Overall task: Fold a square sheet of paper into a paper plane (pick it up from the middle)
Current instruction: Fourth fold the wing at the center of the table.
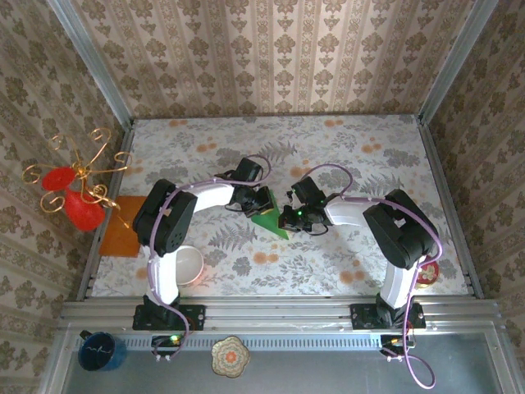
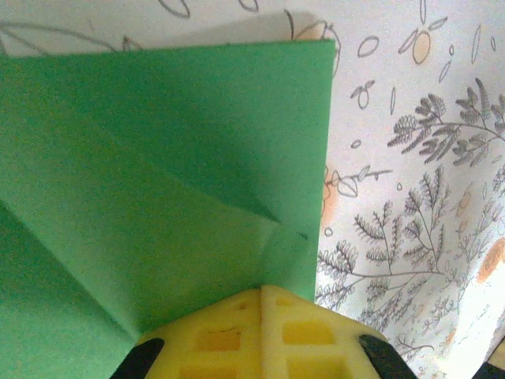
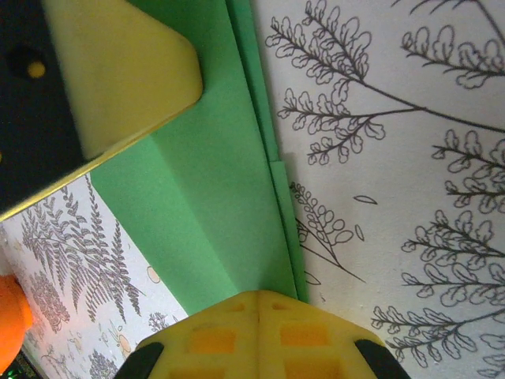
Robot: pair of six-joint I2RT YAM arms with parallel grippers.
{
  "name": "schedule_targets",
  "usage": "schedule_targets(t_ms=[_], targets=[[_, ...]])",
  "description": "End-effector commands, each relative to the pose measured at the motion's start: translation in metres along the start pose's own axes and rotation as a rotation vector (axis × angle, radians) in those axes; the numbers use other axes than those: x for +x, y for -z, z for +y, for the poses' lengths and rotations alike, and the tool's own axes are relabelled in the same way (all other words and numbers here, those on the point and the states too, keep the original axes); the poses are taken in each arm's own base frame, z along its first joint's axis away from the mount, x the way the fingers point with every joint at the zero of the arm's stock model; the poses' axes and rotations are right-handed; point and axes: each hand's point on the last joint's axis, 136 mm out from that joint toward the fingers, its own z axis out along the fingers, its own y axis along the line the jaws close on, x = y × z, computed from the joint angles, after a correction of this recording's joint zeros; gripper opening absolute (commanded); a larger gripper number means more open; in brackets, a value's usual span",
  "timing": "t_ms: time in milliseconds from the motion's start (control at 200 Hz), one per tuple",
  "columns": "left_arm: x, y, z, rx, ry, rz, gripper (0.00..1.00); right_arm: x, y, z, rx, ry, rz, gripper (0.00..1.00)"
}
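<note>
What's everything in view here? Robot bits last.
folded green paper: 1, bright green, table centre
orange sheet: 1, orange, table's left edge
bowl: 1, white, table's near edge, left
wire stand: 1, gold with red ornaments, left of the table
mug: 1, blue, front ledge, left
patterned dish: 1, cream, front ledge
small round item: 1, red, table's near-right corner
left hand: 1, yellow fingers, shut, at the paper
right hand: 1, yellow fingers, shut, at the paper

right tool (image 3: 259, 304) pinching folded green sheet (image 3: 205, 197)
</note>
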Motion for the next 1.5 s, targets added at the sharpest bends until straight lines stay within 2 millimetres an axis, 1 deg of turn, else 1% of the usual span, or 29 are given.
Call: schedule_targets(t_ms=[0, 65, 145, 270, 400, 525, 710, 920, 1160, 1326, 1411, 1496], targets=[[0.001, 0.023, -0.015, 0.04, -0.092, -0.046, 0.08, 0.026, -0.008, -0.046, 0.166, -0.044, 0.079, 0.0], [0.003, 0.028, -0.019, 0.063, -0.131, -0.062, 0.09, 0.027, -0.009, -0.047, 0.173, -0.042, 0.088, 0.0], [0.01, 0.028, -0.016, 0.078, -0.15, -0.059, 0.09, 0.028, -0.009, -0.048, 0.177, -0.041, 0.092, 0.0], [0.028, 0.018, -0.011, 0.109, -0.177, -0.028, 0.08, 0.028, -0.009, -0.049, 0.182, -0.046, 0.098, 0.0], [0.042, 0.009, -0.013, 0.126, -0.214, 0.008, 0.08, 0.029, -0.01, -0.051, 0.187, -0.049, 0.101, 0.0], [0.044, 0.003, -0.016, 0.14, -0.234, 0.015, 0.08, 0.032, -0.011, -0.053, 0.19, -0.052, 0.109, 0.0], [0.039, -0.006, -0.005, 0.108, -0.211, 0.018, 0.08, 0.035, -0.012, -0.057, 0.201, -0.054, 0.12, 0.0], [0.033, -0.012, 0.013, 0.07, -0.163, 0.016, 0.07, 0.042, -0.014, -0.068, 0.24, -0.046, 0.143, 0.0], [0.021, -0.01, 0.028, 0.052, -0.126, 0.003, 0.07, 0.056, -0.013, -0.093, 0.329, -0.016, 0.185, 0.0], [-0.003, -0.002, 0.037, 0.044, -0.113, -0.029, 0.07, 0.063, -0.011, -0.104, 0.363, -0.003, 0.212, 0.0], [-0.017, 0.002, 0.045, 0.032, -0.104, -0.046, 0.07, 0.065, -0.009, -0.108, 0.373, 0.0, 0.219, 0.0], [-0.036, 0.007, 0.057, 0.012, -0.1, -0.082, 0.07, 0.066, -0.009, -0.111, 0.381, 0.0, 0.223, 0.0]])
